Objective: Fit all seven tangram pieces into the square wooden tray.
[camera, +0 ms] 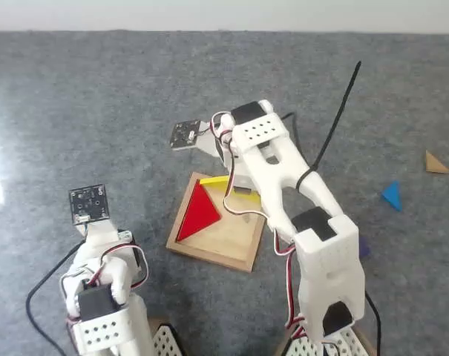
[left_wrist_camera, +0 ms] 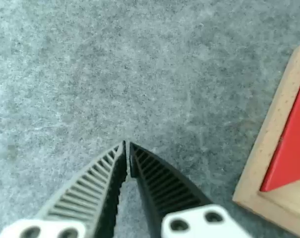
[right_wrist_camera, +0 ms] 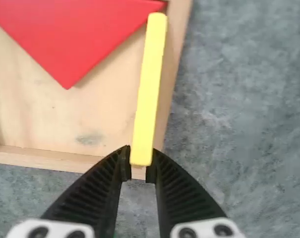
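The square wooden tray (camera: pixel 231 248) lies at the table's middle with a red triangle (camera: pixel 197 211) flat in its left part. My right gripper (right_wrist_camera: pixel 138 159) is shut on a yellow piece (right_wrist_camera: pixel 150 87), held on edge over the tray's (right_wrist_camera: pixel 45 119) far side, beside the red triangle (right_wrist_camera: pixel 73 34); the yellow piece (camera: pixel 215 180) peeks out under the right arm. My left gripper (left_wrist_camera: pixel 127 148) is shut on nothing, low over the grey mat left of the tray (left_wrist_camera: pixel 273 134). A blue triangle (camera: pixel 392 195), a tan triangle (camera: pixel 434 163) and a purple piece (camera: pixel 364 247) lie on the mat to the right.
Grey felt mat (camera: pixel 98 96) covers the table. The right arm (camera: pixel 283 185) stretches over the tray's right side and hides part of it. A black cable (camera: pixel 335 122) rises behind that arm. Open mat lies at the far left and far side.
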`<state>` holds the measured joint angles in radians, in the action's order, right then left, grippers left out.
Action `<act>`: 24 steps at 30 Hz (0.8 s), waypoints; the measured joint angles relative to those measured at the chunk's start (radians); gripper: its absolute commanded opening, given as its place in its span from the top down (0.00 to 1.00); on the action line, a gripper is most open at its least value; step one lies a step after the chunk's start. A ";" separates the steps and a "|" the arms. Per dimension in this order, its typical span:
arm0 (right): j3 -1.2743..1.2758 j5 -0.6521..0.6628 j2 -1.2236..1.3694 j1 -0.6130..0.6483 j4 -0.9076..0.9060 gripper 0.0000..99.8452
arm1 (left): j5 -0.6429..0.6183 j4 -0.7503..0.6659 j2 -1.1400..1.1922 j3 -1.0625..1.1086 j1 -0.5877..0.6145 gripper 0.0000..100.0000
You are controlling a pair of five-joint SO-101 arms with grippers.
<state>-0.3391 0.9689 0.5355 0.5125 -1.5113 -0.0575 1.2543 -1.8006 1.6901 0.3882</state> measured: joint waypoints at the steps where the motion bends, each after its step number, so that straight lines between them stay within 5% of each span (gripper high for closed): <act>1: -0.014 0.000 0.008 -0.003 -0.012 0.99 | 0.000 0.000 0.000 0.000 0.000 0.99; 24: -0.117 0.000 0.100 -0.008 -0.089 0.99 | 0.000 0.000 0.000 0.000 0.000 0.99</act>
<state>-0.4557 0.9689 0.6352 0.5048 -1.6003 -0.0575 1.2543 -1.8006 1.6901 0.3882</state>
